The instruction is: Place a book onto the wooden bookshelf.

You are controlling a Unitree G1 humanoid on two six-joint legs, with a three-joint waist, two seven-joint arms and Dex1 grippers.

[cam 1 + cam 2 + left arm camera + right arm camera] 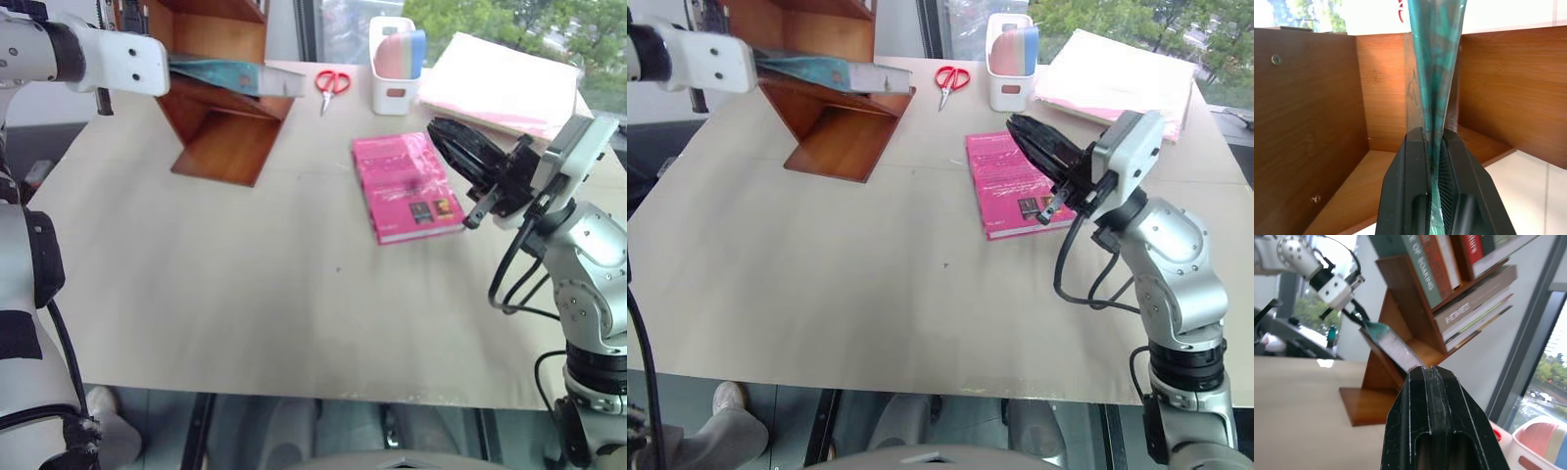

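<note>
At upper left, your left gripper (1435, 147) is clamping the teal-green hardcover book (230, 74) inside the reddish-brown wooden bookshelf (220, 137); your right gripper (1029, 132) is hanging closed and empty above the magenta-pink book (407, 186), with red scissors (331, 84) lying beside the shelf.

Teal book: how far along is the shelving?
Done: the book is off the table and carried to the wooden bookshelf, lying across a slanted board in its lower bay. In hand: the left gripper is shut on the book's edge. Left: release and withdraw. The right gripper is shut, empty, raised above the magenta-pink book, which lies on the table.
</note>
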